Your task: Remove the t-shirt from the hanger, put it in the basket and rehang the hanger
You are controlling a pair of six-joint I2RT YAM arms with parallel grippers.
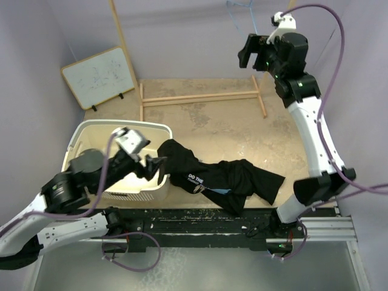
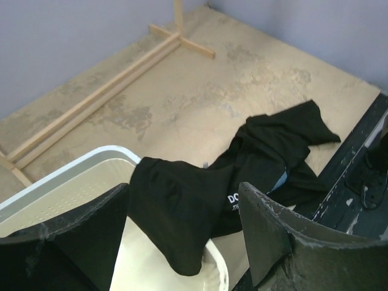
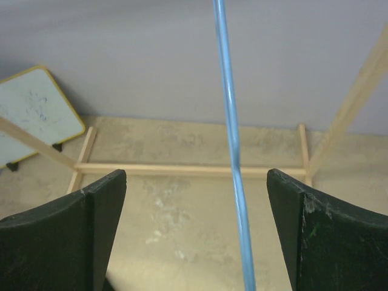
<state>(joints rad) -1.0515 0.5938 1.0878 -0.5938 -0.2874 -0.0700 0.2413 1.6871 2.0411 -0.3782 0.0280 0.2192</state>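
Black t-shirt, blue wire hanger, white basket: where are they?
black fabric t-shirt (image 1: 236, 176): top view, its middle
thin light-blue wire hanger (image 3: 233, 145): right wrist view, its straight wire
white plastic basket (image 1: 103, 123): top view, far rim

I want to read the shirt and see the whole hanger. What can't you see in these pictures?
- t-shirt lettering, top view: only "DO THE" reads; folds hide the rest.
- hanger, right wrist view: just one wire shows, between the fingers of the open right gripper; the rest is cut off by the frame edges.
- whiteboard scribbles, top view: too small to read.
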